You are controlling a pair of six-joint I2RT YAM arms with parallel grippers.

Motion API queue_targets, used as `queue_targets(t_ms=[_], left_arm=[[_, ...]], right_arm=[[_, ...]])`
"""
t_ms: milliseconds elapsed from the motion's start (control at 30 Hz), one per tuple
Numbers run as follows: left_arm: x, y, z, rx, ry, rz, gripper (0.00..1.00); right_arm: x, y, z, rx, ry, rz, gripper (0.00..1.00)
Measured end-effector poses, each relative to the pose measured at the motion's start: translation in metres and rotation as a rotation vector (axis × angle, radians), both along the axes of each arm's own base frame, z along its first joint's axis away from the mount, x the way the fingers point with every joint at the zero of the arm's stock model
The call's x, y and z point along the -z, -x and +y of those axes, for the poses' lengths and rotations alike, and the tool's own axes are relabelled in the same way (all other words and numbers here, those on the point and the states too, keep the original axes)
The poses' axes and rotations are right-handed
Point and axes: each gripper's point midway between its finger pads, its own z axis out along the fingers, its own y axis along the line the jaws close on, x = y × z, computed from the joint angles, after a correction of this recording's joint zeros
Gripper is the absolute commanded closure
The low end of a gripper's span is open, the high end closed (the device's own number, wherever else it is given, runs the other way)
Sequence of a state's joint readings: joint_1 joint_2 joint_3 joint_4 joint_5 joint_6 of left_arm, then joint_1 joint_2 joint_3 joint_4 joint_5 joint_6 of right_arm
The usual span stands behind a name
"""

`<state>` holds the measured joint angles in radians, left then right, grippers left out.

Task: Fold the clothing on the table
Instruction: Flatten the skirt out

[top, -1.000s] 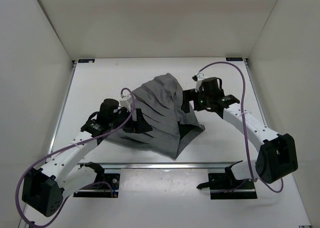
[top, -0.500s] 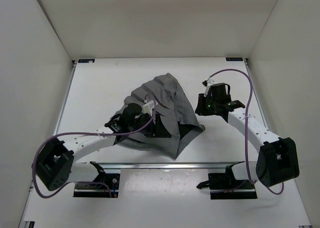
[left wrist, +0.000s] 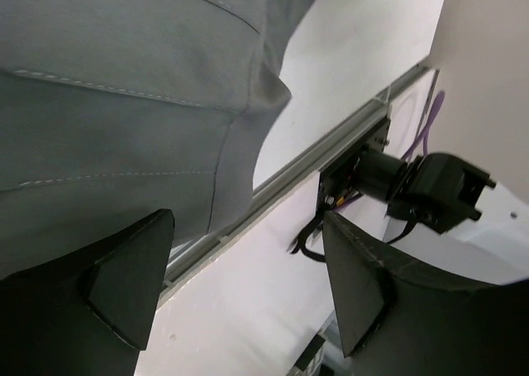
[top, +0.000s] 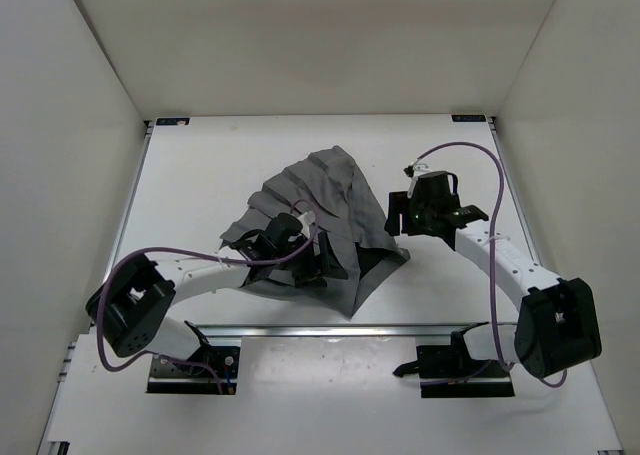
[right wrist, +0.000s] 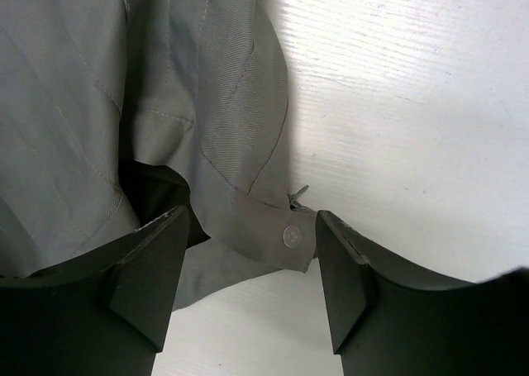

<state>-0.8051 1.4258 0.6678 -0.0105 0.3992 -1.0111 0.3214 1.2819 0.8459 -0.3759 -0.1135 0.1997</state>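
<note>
In the overhead view the left gripper [top: 322,262] is black against the grey outside of the clothing [top: 325,190], so there we can tell its fingers apart from the fabric. The left wrist camera shows more: the jaws stand apart with nothing between them, above the garment, inside its pleated edge. The left arm covers the garment's near-left hem. Both wrist views cut the cloth off at the frame.

The right gripper [right wrist: 252,215] also stands spread, astride a fabric tab with a small button [right wrist: 291,235] (we cannot tell whether the fingers touch it).

The clothing lies in a crumpled fan near the middle of the table [top: 200,165], its point towards the far side. The table is matte white, with a metal rail [top: 340,328] along its near edge. Plain white walls [top: 300,45] close in three sides.
</note>
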Motion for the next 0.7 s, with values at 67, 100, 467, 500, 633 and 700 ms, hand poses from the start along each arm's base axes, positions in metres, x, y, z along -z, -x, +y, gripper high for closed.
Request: queue_targets(t_ms=[67,100,467,500,633,700], left_arm=[[0.003,-0.002,0.0,-0.028,-0.008,0.022,0.17],[0.006,-0.003,0.0,-0.039,-0.015,0.036,0.17],[0.021,-0.022,-0.027,-0.133,-0.036,0.127,0.21],[0.023,-0.024,-0.029,-0.142,-0.04,0.131,0.21],[0.034,-0.034,-0.04,-0.175,-0.063,0.157,0.22],[0.044,-0.035,-0.041,-0.195,-0.085,0.175,0.25]], right_arm=[[-0.002,0.001,0.001,0.001,-0.003,-0.006,0.39],[-0.002,0.002,0.001,0.003,-0.006,-0.011,0.39],[-0.002,0.006,0.012,-0.012,-0.049,-0.021,0.35],[-0.002,0.006,0.012,-0.015,-0.052,-0.021,0.35],[-0.001,0.006,0.014,-0.018,-0.063,-0.026,0.35],[-0.001,0.006,0.015,-0.02,-0.067,-0.027,0.34]])
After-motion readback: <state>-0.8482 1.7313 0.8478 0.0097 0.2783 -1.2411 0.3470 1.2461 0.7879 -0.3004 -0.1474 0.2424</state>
